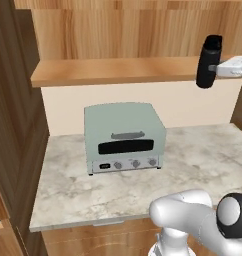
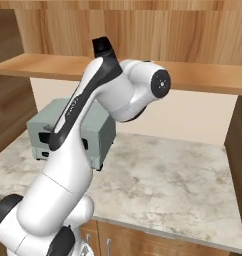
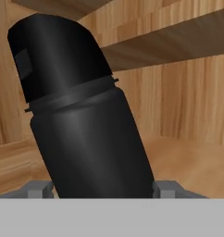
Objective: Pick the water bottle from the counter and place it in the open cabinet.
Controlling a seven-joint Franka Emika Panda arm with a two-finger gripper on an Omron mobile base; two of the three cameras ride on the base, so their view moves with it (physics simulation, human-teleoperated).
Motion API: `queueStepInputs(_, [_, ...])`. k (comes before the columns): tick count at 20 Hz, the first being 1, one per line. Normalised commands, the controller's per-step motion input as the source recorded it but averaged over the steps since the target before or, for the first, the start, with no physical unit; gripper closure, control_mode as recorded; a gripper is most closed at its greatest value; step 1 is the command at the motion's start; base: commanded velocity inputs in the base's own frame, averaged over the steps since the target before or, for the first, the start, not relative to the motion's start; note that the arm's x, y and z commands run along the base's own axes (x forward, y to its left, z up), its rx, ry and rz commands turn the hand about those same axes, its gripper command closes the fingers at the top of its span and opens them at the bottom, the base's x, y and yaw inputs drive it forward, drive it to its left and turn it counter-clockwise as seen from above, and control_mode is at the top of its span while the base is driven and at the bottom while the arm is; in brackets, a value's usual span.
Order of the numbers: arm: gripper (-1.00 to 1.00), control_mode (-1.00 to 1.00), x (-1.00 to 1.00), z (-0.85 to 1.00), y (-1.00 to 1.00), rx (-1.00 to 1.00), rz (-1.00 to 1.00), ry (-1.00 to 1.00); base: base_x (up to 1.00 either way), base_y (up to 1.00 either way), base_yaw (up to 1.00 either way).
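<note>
1. Water bottle (image 1: 209, 61): matte black, narrower cap uppermost, roughly upright and leaning a little. It hangs in the air at the right end of the cabinet's shelf board (image 1: 118, 71), its lower end overlapping the board's front edge in the left base view. In the hand view (image 3: 81, 120) it leans against a background of wood-grain panel.
2. My fingers (image 3: 164, 190): clamped on the water bottle, one grey pad at each side of its lower body.
3. Cabinet (image 2: 158, 35): light-brown wood, open, back panel showing above the shelf board.
4. Tabletop (image 1: 203, 160): beige-grey marbled stone, below the shelf.
5. Toaster oven (image 1: 124, 137): pale green, standing on the tabletop toward its left, well below and left of the bottle.
</note>
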Motion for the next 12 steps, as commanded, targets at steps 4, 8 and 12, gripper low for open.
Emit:
queueStepInputs(4, [1.00, -1.00, 0.57, 0.09, -0.09, 0.04, 0.00, 0.01, 0.00, 0.00, 0.00])
queueStepInputs(8, [1.00, -1.00, 0.54, 0.00, -0.08, 0.05, 0.00, 0.00, 0.00, 0.00, 0.00])
queueStepInputs(12, [1.00, -1.00, 0.53, 0.00, -0.05, 0.05, 0.00, 0.00, 0.00, 0.00, 0.00])
